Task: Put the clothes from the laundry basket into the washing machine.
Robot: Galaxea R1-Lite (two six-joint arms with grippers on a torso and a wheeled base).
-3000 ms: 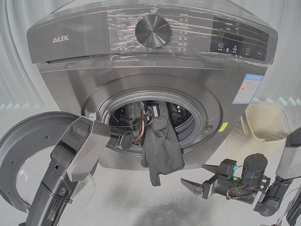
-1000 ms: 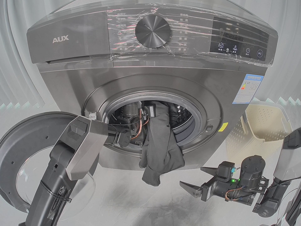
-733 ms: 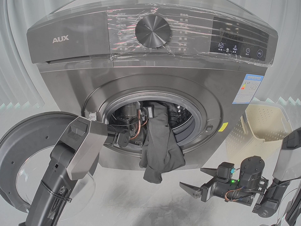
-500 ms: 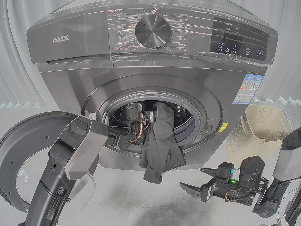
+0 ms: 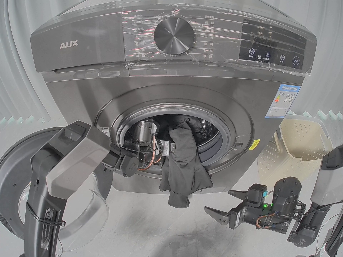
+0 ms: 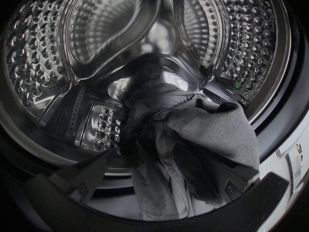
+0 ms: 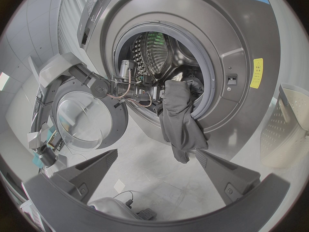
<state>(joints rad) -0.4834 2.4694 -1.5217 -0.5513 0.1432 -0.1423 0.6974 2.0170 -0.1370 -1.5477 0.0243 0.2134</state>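
A dark grey garment (image 5: 185, 161) hangs over the lower rim of the washing machine (image 5: 171, 90) opening, part inside the drum (image 6: 96, 33) and part dangling outside toward the floor. My left gripper (image 5: 166, 147) sits in the opening just left of the garment, open; the cloth (image 6: 193, 129) drapes over one of its fingers and hides it. From the right wrist view the garment (image 7: 180, 120) trails down below the left gripper (image 7: 159, 95). My right gripper (image 5: 218, 201) is low in front of the machine, open and empty, right of the garment's hanging end. The cream laundry basket (image 5: 300, 147) stands at the right.
The round machine door (image 5: 10, 172) stands swung open at the left, beside my left arm. The floor in front of the machine is bare grey. The basket (image 7: 289, 129) stands near the machine's right side.
My left arm has drawn back to the left, its gripper still in the drum mouth. The garment's top has slumped lower on the rim. The right gripper sank slightly.
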